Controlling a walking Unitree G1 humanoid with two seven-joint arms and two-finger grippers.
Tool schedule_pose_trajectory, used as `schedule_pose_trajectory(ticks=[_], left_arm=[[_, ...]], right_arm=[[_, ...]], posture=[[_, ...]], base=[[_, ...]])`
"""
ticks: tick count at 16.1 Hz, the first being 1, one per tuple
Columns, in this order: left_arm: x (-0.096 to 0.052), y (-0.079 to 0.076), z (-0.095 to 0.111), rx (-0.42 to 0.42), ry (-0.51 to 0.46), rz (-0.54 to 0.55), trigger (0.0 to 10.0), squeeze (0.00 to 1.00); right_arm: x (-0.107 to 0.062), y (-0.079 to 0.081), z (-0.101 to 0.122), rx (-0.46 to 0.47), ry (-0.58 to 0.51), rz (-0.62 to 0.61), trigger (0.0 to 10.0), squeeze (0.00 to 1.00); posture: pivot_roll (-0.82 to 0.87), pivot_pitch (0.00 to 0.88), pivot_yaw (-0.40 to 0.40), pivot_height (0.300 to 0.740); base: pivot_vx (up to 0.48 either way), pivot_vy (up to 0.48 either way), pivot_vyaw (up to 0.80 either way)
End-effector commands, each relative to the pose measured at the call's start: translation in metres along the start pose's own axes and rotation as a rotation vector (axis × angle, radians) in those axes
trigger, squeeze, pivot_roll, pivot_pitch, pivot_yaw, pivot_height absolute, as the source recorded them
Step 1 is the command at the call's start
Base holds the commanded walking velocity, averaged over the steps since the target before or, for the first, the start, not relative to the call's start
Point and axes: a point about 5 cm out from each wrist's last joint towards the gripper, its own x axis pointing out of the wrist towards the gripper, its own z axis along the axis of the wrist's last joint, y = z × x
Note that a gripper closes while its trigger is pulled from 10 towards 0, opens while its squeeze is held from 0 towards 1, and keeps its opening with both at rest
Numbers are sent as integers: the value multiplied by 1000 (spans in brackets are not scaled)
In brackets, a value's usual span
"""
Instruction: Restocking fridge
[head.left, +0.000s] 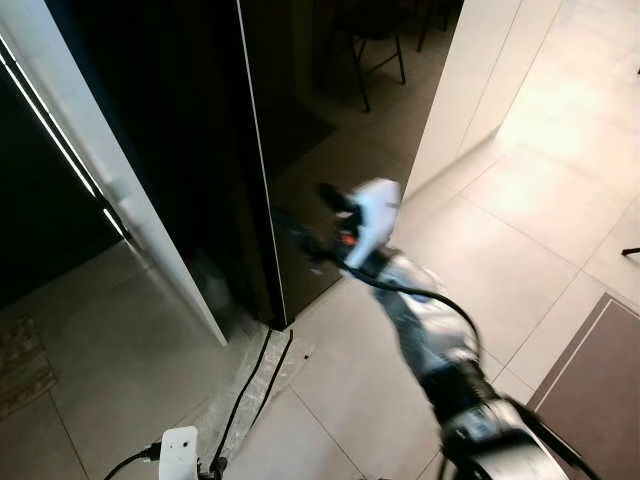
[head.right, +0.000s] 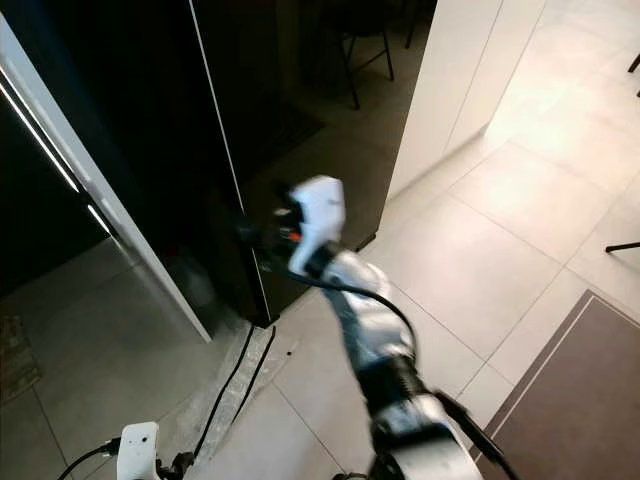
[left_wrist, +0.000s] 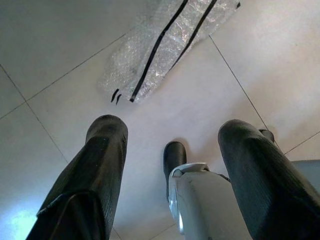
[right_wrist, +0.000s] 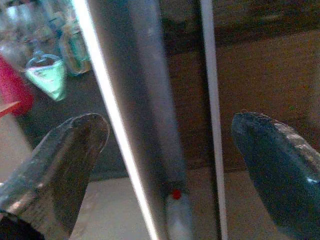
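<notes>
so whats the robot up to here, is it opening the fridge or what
The right gripper is reaching out, fingers open, at the front edge of the dark fridge door, which is shut. In the right wrist view the door edge sits between its fingers, with bottles visible outside the fridge. Nothing is held. The left gripper hangs low over the tiled floor, open.

text: none legible | labels: bottles (right_wrist: 47, 75) outside fridge too blurred to read | signs: none

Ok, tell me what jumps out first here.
The silver right arm's gripper reaches out, open, to the edge of the tall glossy black fridge door. On the pale tiled floor below lies a bubble-wrap strip with black cables; the left gripper hangs open above it.
</notes>
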Motion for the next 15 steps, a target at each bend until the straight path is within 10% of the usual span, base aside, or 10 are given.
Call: schedule_pose_trajectory(ticks=[1,6,8,12,15], left_arm=[[-3,2,-11,9,40,0,10000,0],[-3,3,-12,24,53,-2,10000,0],[-3,4,-12,37,57,-6,10000,0],[-2,5,-8,69,62,-34,10000,0],[-2,6,-9,126,93,-56,10000,0]], right_arm=[[-22,-15,3,15,-21,-107,10000,0],[-122,-72,-38,72,95,-617,10000,0],[-186,-80,-90,117,312,-849,10000,0],[-278,-40,-169,215,773,-1114,10000,0],[-306,-7,-194,305,941,-1126,10000,0]], posture=[[18,157,-15,740],[2,159,-10,740],[-2,155,-3,740],[6,146,32,740],[4,140,42,740]], base=[[0,0,0],[0,0,0],[0,0,0],[0,0,0],[0,0,0]])
